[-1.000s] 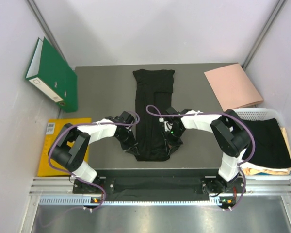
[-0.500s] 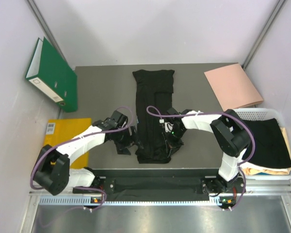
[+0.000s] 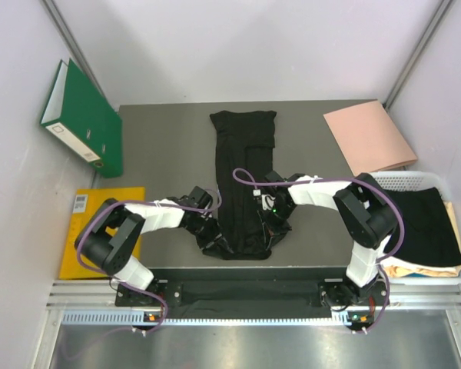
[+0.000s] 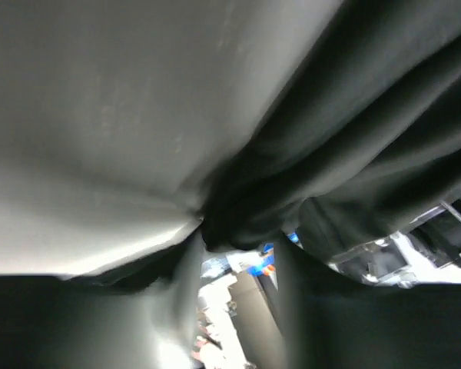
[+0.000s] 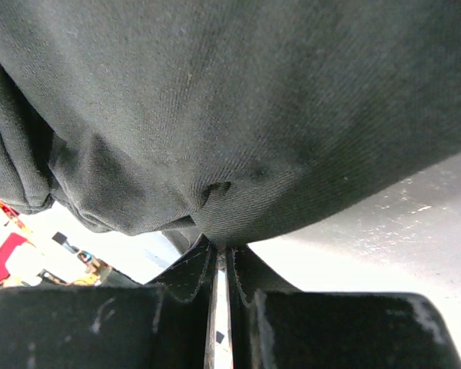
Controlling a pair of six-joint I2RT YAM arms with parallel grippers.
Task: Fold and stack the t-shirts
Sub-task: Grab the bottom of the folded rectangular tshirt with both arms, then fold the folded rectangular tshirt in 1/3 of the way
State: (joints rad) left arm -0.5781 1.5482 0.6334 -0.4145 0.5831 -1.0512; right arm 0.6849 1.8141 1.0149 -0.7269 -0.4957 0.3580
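Still at the near-left corner of the black t-shirt point(image 3: 243, 154), left arm point(image 3: 157, 211) folded at the elbow once more. No shift on the right.

Laid down the desk's middle from 12 to 6 o'clock as a long narrow strip, sides already turned in. Flat and square at the far end, rumpled at the near end, with the near-left corner drawn slightly out toward 7 o'clock. Thin, limp, matte black, gathering in soft ridges wherever taken up.

At the strip's 7 o'clock, left jaws visibly parted in the wrist view, a bunched fold of cloth at their mouth. Likely closing for a fresh hold, not yet clamped. At 5 o'clock, right jaws pressed together on a puckered nip of the hem.

Taken at the near-right corner, the near-left still to be gripped, probably to carry the near end up toward 12 o'clock and halve the strip.

Beside the desk at 4 o'clock, a white basket point(image 3: 415, 178) holding a second black t-shirt point(image 3: 426, 223) over a cream t-shirt point(image 3: 415, 270). Impossible to tell whether these are waiting or finished.

Further out: salmon folder point(image 3: 369, 138) flat at 2 o'clock, green binder point(image 3: 84, 119) leaning on the wall at 10, yellow pad point(image 3: 81, 231) at 8.
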